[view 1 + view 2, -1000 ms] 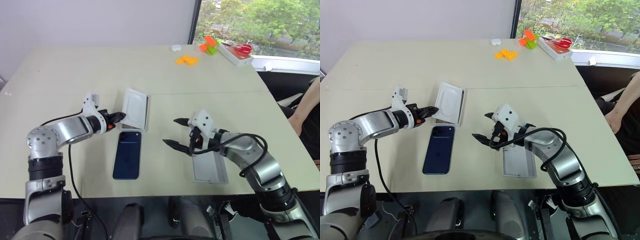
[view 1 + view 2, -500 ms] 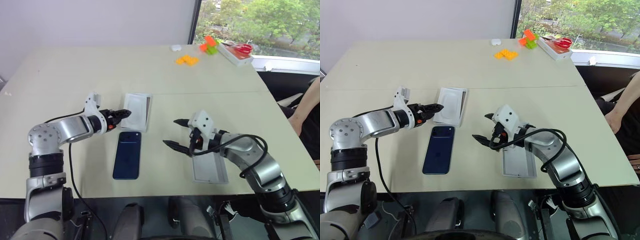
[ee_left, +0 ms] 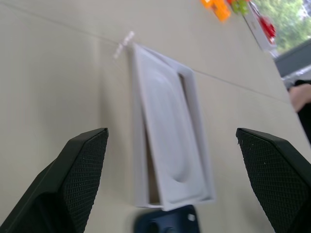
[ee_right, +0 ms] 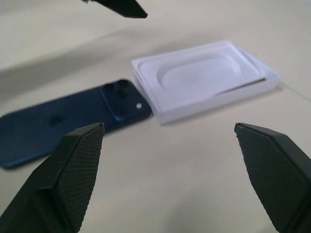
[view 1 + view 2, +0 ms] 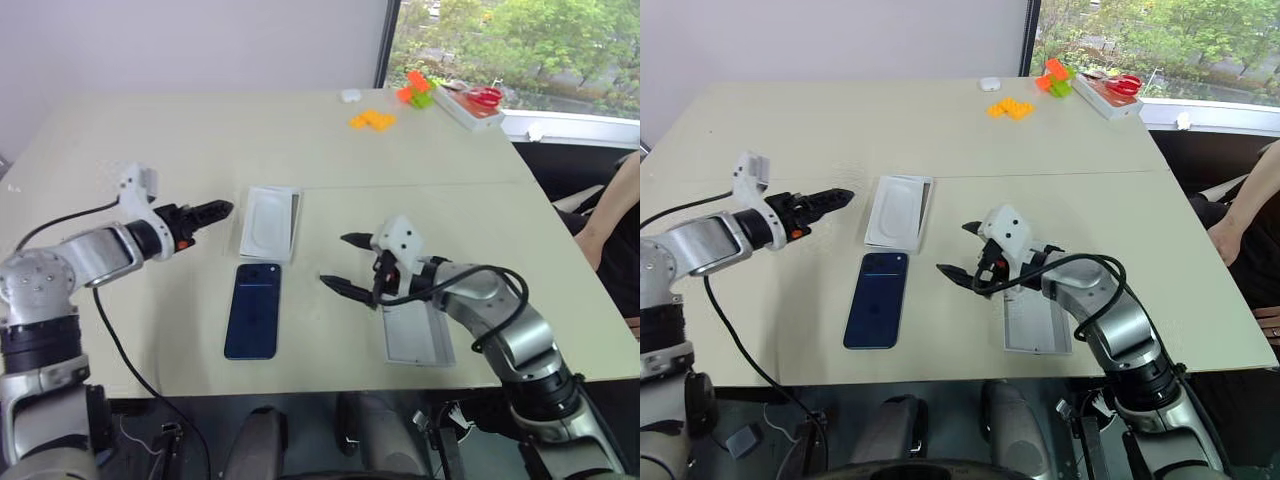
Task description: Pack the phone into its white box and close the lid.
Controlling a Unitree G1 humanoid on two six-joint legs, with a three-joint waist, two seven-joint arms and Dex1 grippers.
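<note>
The dark blue phone [image 5: 253,310] lies flat on the table, camera end toward the white box [image 5: 291,224]. A white insert [image 5: 263,220] with an oval hollow lies slightly askew on the box [image 3: 137,160]. My left gripper [image 5: 205,212] hovers open and empty to the left of the box, pointing at it. In the right wrist view the phone [image 4: 63,124] lies right next to the box [image 4: 214,104]. My right gripper [image 5: 337,260] is open and empty to the right of the phone. Under its wrist the lid [image 5: 420,340] lies flat, pale side up.
Orange blocks [image 5: 373,120], green and orange blocks [image 5: 417,88] and a white tray with red scissors [image 5: 470,103] sit at the far right of the table. A person's arm [image 5: 610,215] shows at the right edge. The lid lies close to the table's front edge.
My left gripper has opened and let go of the tilted white insert, which now lies flat on the box. The left arm has drawn back to the left. The right arm has stayed put.
</note>
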